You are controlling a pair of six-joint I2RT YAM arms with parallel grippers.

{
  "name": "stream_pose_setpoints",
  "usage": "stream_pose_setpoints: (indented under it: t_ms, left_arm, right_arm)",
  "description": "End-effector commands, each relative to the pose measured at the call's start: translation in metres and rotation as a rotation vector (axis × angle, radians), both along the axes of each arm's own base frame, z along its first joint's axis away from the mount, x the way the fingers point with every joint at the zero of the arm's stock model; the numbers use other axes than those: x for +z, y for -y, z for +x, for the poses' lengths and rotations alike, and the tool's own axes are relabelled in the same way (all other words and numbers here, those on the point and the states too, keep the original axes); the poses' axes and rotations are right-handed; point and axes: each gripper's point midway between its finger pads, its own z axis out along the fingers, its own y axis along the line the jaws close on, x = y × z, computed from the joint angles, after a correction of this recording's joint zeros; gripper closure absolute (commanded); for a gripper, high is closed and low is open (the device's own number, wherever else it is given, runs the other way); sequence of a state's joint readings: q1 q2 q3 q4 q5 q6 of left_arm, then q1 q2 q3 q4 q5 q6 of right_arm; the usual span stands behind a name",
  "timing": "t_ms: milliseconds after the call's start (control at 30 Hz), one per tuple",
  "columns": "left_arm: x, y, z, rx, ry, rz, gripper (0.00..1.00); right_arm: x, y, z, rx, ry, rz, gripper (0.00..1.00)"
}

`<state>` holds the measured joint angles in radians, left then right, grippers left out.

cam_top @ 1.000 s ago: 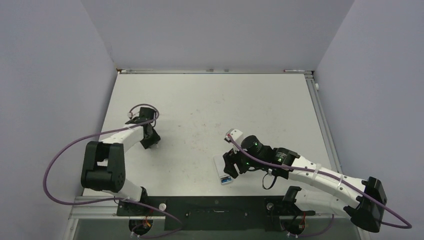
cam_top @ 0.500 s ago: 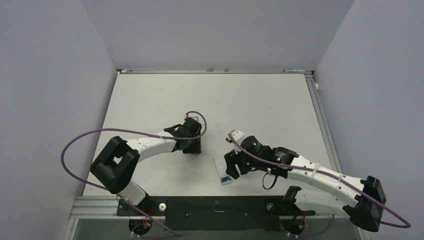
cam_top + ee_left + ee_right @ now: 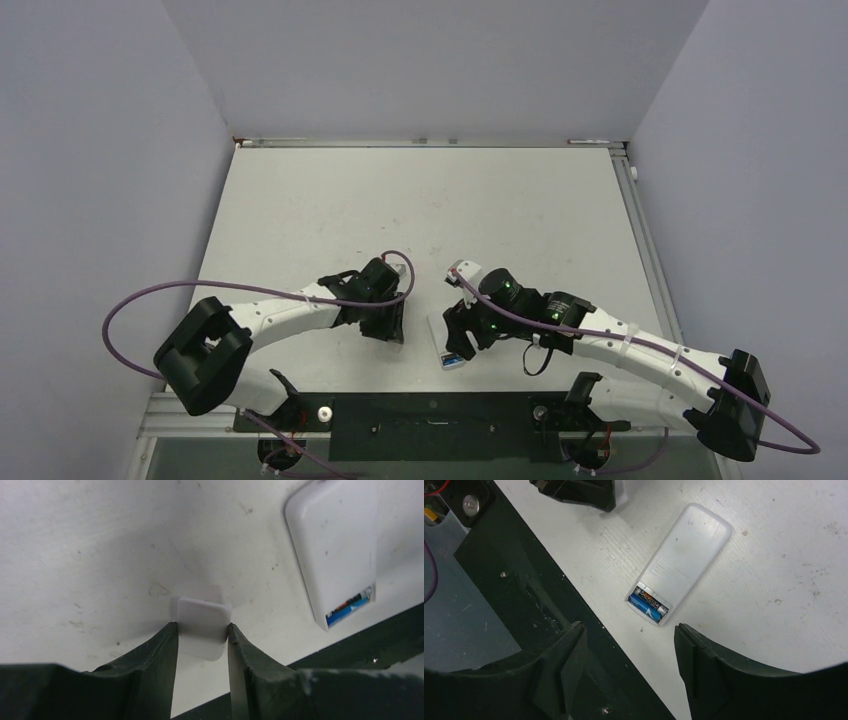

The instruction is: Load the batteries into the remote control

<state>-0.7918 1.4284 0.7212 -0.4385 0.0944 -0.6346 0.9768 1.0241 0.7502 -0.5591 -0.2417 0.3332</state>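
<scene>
The remote control [image 3: 681,555] lies back-up on the desk [image 3: 420,200], close to its near edge and beside the black rail [image 3: 524,580] that runs along that edge. The battery compartment at the remote's near end is uncovered, and both cells sit in it side by side: the blue battery [image 3: 647,609] on the outer side and the dark battery [image 3: 651,599] next to it.

The right tool [image 3: 629,630] hangs above the remote's compartment end, its fingers spread and nothing between them.

The left tool [image 3: 200,627] sits just left of the remote, clenched on a small white square plastic piece [image 3: 202,617], one finger on each of two opposite edges. Whether that piece touches the desk cannot be told.
</scene>
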Motion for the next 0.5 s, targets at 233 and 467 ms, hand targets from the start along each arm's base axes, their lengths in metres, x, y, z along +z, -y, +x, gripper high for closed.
stream_pose_setpoints:
  t_ms: [233,467]
  left_arm:
    - [0.054,0.025,-0.039,-0.131,-0.043,-0.257,0.82]
    - [0.076,0.029,-0.049,-0.122,-0.051,-0.351,0.83]
  right_arm:
    - [0.03,-0.046,-0.019,0.306,0.295,0.255,0.32]
    - [0.037,-0.062,-0.027,0.336,0.43,0.319,0.28]
